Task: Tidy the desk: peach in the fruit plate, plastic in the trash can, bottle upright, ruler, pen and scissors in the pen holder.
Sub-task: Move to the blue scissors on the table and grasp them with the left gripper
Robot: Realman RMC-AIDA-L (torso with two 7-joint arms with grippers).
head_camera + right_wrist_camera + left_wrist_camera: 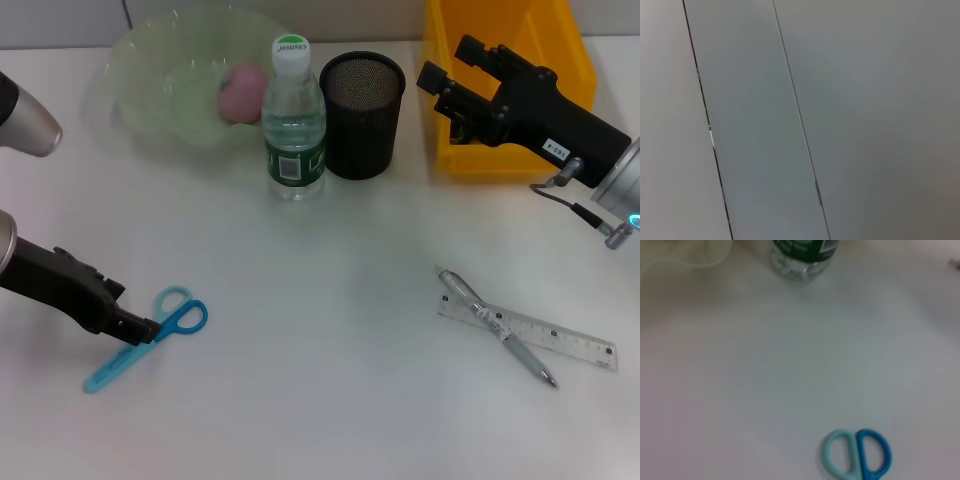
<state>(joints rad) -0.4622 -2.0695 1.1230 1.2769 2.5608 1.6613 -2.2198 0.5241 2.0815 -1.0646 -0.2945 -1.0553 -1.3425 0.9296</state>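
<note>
Head view: the scissors [150, 335], with blue and light-teal handles, lie flat on the white desk [330, 400] at the near left, blades pointing toward the near-left corner. The left gripper [140, 330] is low at the scissors, its tip over the point where handles meet blades; its fingers are spread, not closed on the scissors. In the left wrist view only the two handle loops [857, 455] show, with the bottle's base [802, 260] farther off.

The water bottle [293, 120] stands upright with a green cap at the far centre, just beside the black mesh pen holder [362, 115] on its right. The peach [243, 92] sits inside the translucent green fruit plate [150, 100] at the far left, directly behind the bottle's left side.

At the near right, the pen [497, 327] lies crossed over the clear ruler [545, 338], touching it.

The yellow bin [450, 110] stands at the far right. The right gripper [450, 70] hangs raised above it, fingers spread apart and holding nothing. The right wrist view shows only grey wall panels.
</note>
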